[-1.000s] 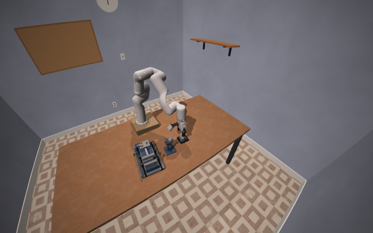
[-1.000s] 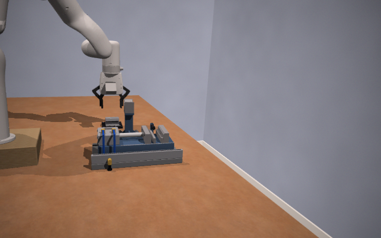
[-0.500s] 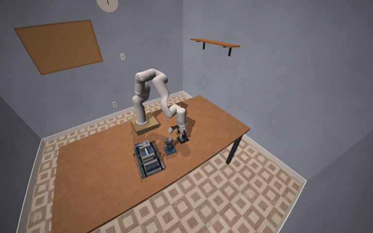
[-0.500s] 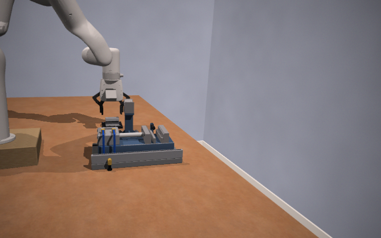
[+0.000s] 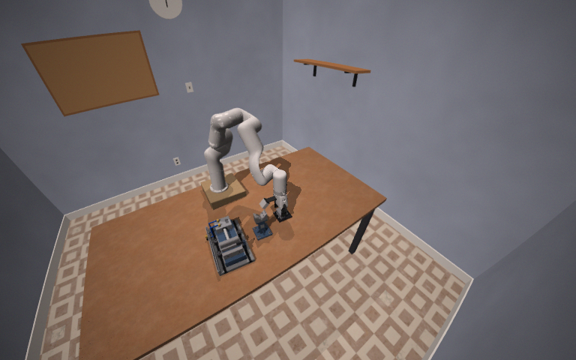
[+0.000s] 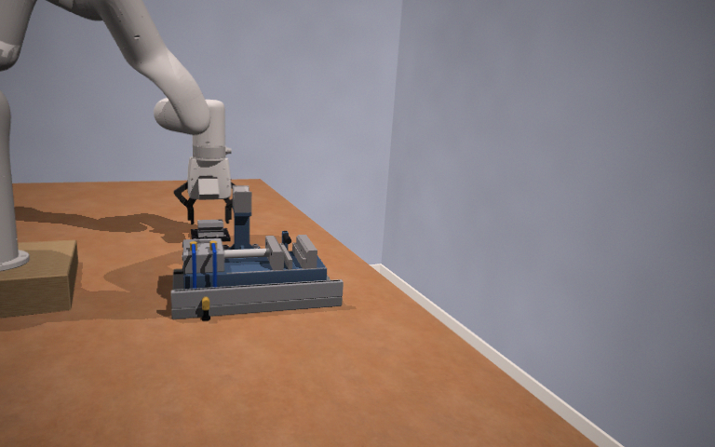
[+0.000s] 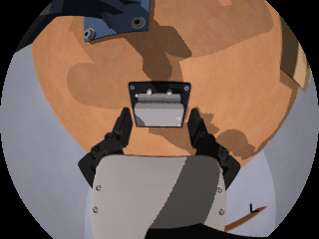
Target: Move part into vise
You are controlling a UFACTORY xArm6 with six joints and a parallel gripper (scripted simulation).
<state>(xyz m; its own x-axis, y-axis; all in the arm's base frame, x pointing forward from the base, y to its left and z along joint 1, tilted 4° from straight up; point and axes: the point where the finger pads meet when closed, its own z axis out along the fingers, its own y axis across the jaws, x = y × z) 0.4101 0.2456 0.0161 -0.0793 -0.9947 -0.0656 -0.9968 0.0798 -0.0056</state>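
The part (image 7: 159,110) is a small grey block lying on the black infeed plate (image 7: 159,88); it also shows in the exterior view (image 6: 209,224). My gripper (image 7: 159,116) is open, pointing straight down, with one finger on each side of the part and a gap to it on both sides. In the exterior view the fingertips (image 6: 209,213) hang level with the top of the part. The vise (image 6: 256,265) stands open in front, with its air cylinder (image 6: 203,256) at the left and two grey jaws (image 6: 292,251) at the right. The V-block (image 6: 241,214) stands just right of the infeed plate.
The V-block's blue base (image 7: 120,14) lies beyond the infeed plate in the wrist view. A small yellow-topped post (image 6: 205,307) stands at the vise's front rail. The arm's wooden base block (image 6: 35,277) is at the left. The table edge runs at the right.
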